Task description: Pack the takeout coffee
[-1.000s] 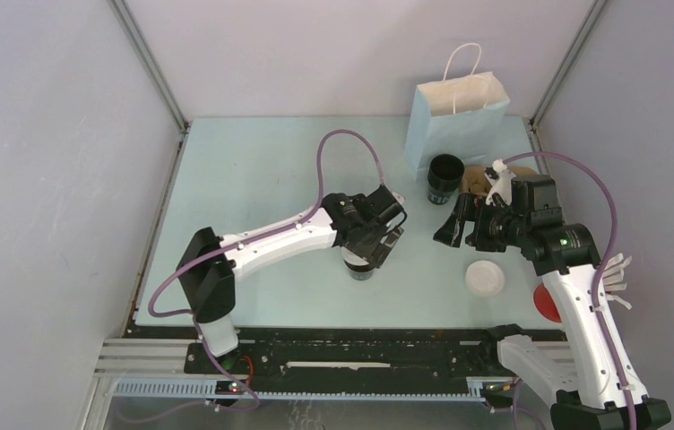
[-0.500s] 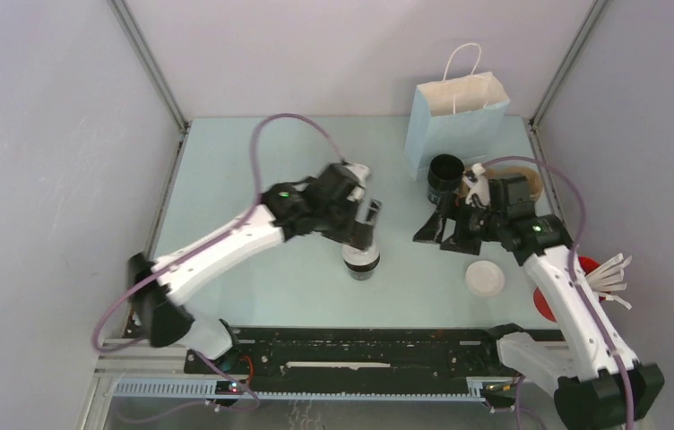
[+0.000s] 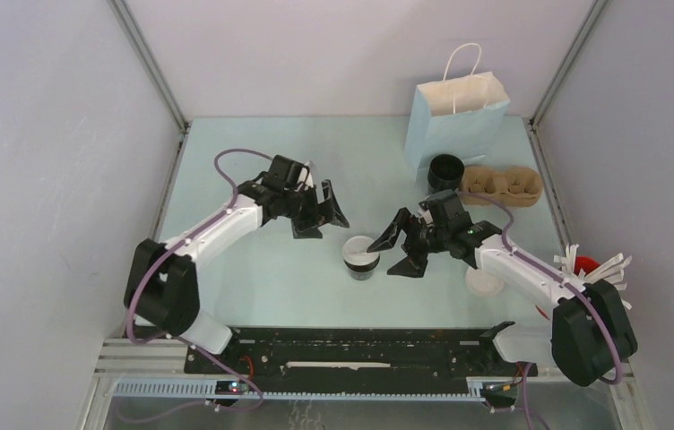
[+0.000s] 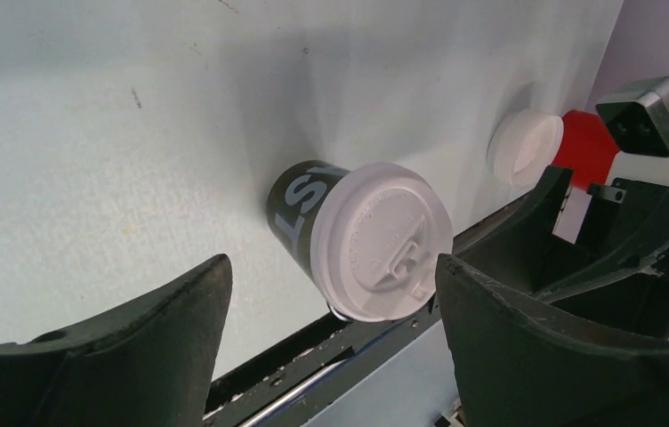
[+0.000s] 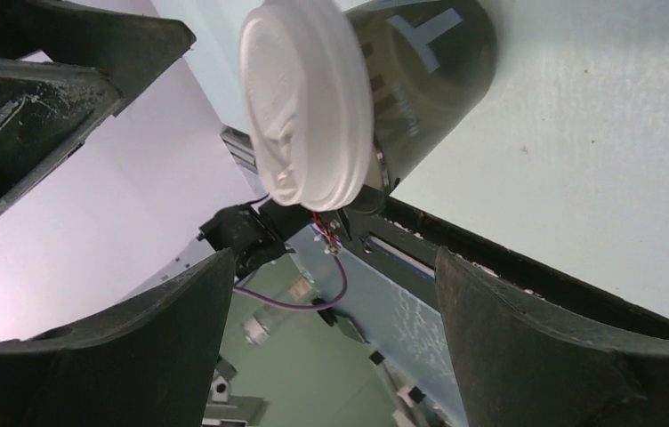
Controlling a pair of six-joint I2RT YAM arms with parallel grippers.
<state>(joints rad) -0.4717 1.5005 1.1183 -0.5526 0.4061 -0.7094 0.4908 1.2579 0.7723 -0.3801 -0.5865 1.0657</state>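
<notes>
- At table (image 3: 253, 170) centre-front: lidded cup (image 3: 361, 257), black, white lid on, upright, standing free.
- Left gripper (image 3: 323, 218): just behind and left of lidded cup, jaws spread wide, holding nothing.
- Right gripper (image 3: 395, 250): just right of lidded cup, jaws spread wide, holding nothing, apart from it.
- Bag (image 3: 455, 121): pale paper, handles up, upright at back right.
- Open cup (image 3: 445, 172): black, uncovered, just in front of bag.
- Carrier (image 3: 500, 183): brown pulp, just right of open cup.
- Loose lid (image 3: 479, 283): white, flat on table, front right, partly under right arm.

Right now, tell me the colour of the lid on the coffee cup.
The lid is white; left wrist view shows it best.
</notes>
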